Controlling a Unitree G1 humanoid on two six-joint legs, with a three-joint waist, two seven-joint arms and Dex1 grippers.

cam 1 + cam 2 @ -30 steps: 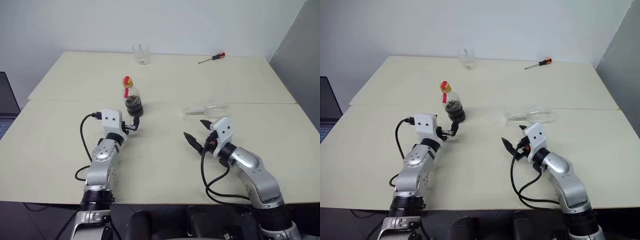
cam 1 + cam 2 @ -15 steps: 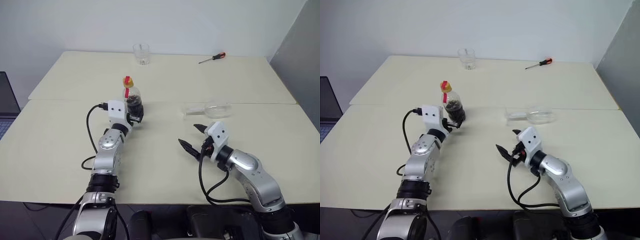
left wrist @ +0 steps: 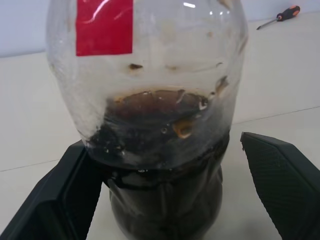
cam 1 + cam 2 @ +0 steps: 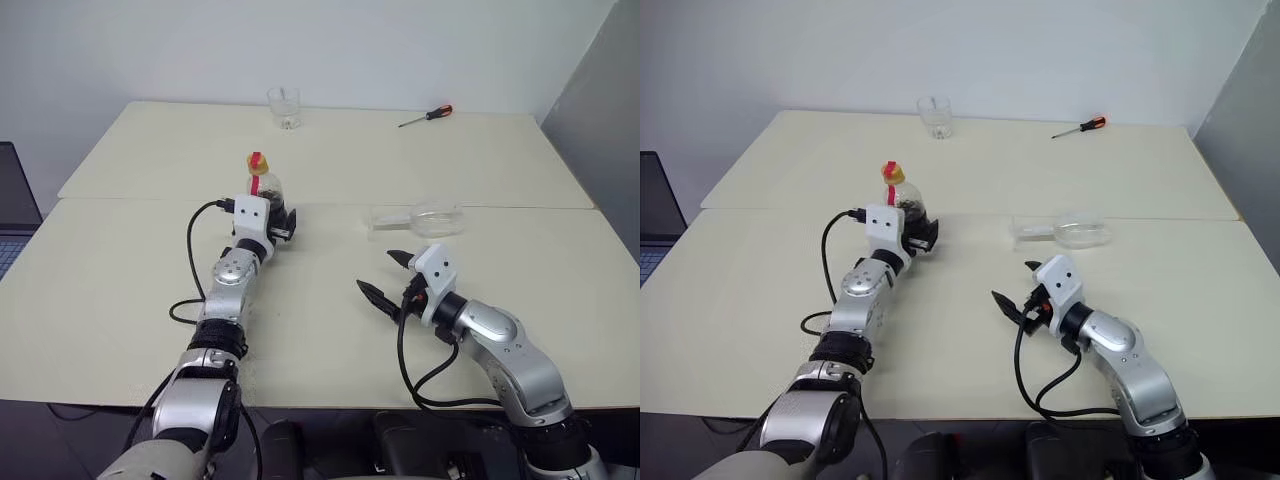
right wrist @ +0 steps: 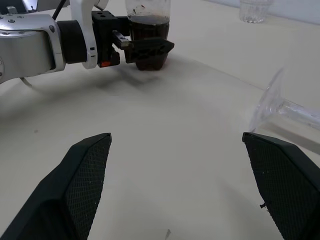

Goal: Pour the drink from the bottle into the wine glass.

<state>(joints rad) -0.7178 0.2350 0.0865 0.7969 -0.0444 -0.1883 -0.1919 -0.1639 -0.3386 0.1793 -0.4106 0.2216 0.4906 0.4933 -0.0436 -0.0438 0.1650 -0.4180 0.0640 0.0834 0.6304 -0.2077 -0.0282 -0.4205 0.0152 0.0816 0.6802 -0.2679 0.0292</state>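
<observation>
Flanking the small squat clear plastic bottle point(image 4: 264, 195) of dark brown drink point(image 3: 165, 145), the left gripper point(image 4: 279, 226) stands spread at centre-left.
Lying on its side right of centre, the clear stemmed wine glass point(image 4: 420, 217) sits just above the right gripper point(image 4: 386, 277), fingers wide apart over bare cream table point(image 4: 130, 270); broad open tabletop lies between both arms, well inside every edge.

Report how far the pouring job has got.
Done: nothing poured; the drink sits in the capped bottle. In hand: the open left gripper flanks the bottle, not closed. Left: the wine glass lies on its side; the open right gripper hangs short of it. Grasp, upright, uncap, pour.
</observation>
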